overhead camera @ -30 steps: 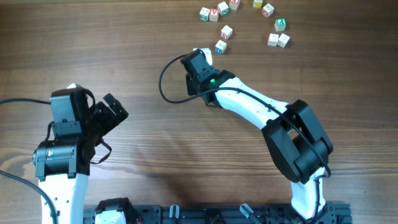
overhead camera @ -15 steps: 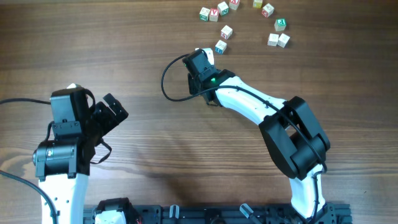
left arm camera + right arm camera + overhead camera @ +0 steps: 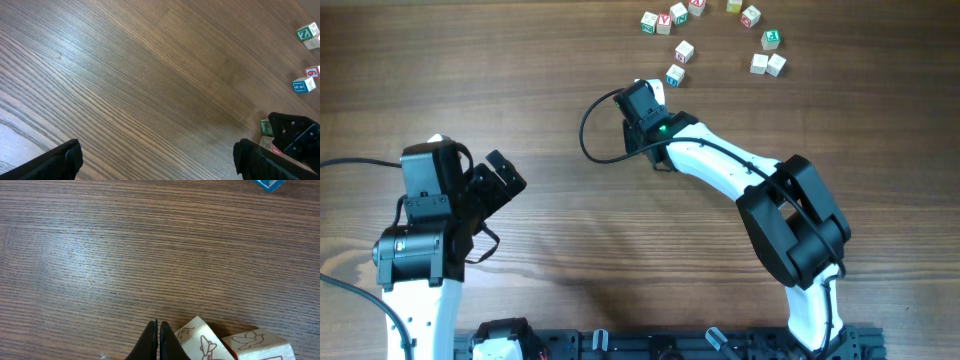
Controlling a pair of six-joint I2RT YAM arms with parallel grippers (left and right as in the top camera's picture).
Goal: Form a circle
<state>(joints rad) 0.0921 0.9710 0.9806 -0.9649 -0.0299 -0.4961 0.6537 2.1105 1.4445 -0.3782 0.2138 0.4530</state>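
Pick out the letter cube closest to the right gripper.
The whitish cube with red drawings, right beside the fingertips of the shut right gripper. A second red-drawn cube lies just beyond it; the blue-faced cube sits much farther away.

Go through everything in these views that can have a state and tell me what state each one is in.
left gripper: open, empty, over bare table.
right gripper: shut, gripping nothing.
two cubes with red drawings: side by side, just beside the right gripper's tips, ungripped.
blue-printed cube: lying alone, just beyond the right gripper.
far letter cubes: spread in a broken curve, no closed circle.
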